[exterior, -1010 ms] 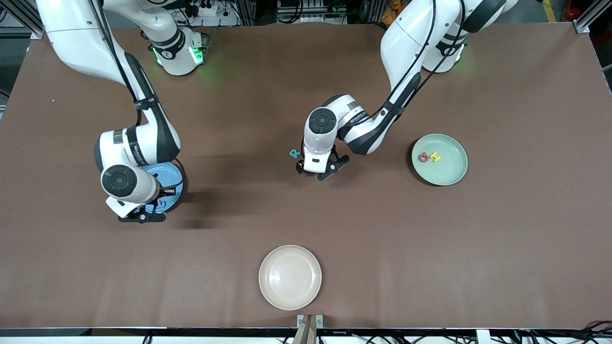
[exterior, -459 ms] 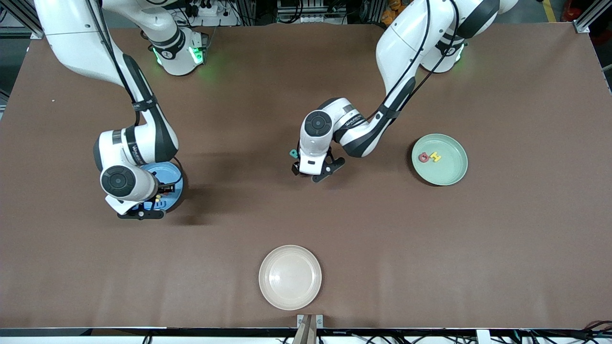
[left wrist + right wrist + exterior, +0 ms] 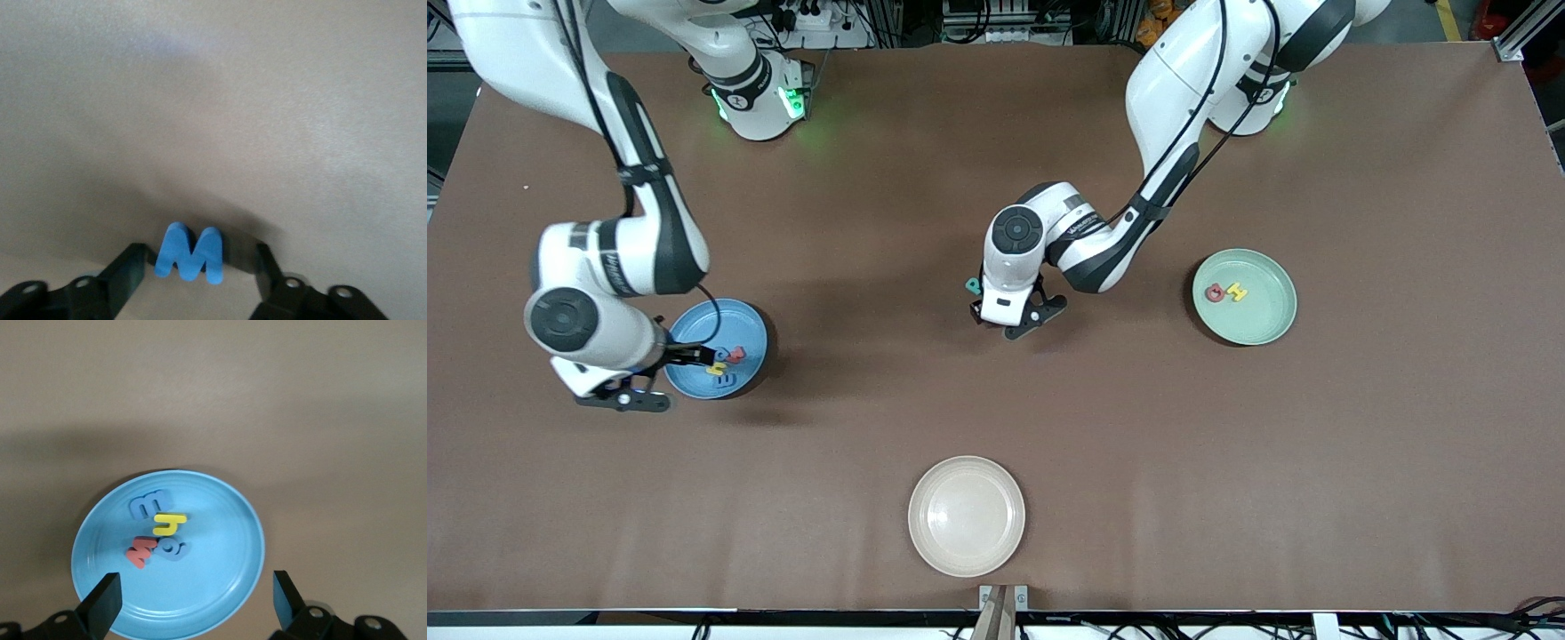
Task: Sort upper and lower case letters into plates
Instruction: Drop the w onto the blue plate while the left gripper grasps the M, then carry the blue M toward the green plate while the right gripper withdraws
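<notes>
Cream plate (image 3: 967,516): near table's front edge, mid-length, unloaded.

Blue plate (image 3: 720,348): toward right arm's end of table. Holds 4 letters in a touching cluster: blue m (image 3: 147,504), yellow h (image 3: 168,522), red letter (image 3: 141,551), blue letter (image 3: 173,550).

Right tool (image 3: 633,387): above blue plate's rim on the right-arm-end side. Jaws spread wide, nothing between them; per right wrist view both fingers (image 3: 101,608) stand clear above the plate.

Left tool (image 3: 1007,322): down at table surface, approx. table centre. Blue M (image 3: 189,253) stands between its fingers (image 3: 129,268); jaws part-closed around it, contact w/ M cannot be confirmed.

Teal letter (image 3: 973,286): on table just beside left tool, farther from front edge, mostly hidden by the wrist.

Green plate (image 3: 1245,297): toward left arm's end of table. Holds red letter (image 3: 1214,292) and yellow H (image 3: 1236,292), side by side.
</notes>
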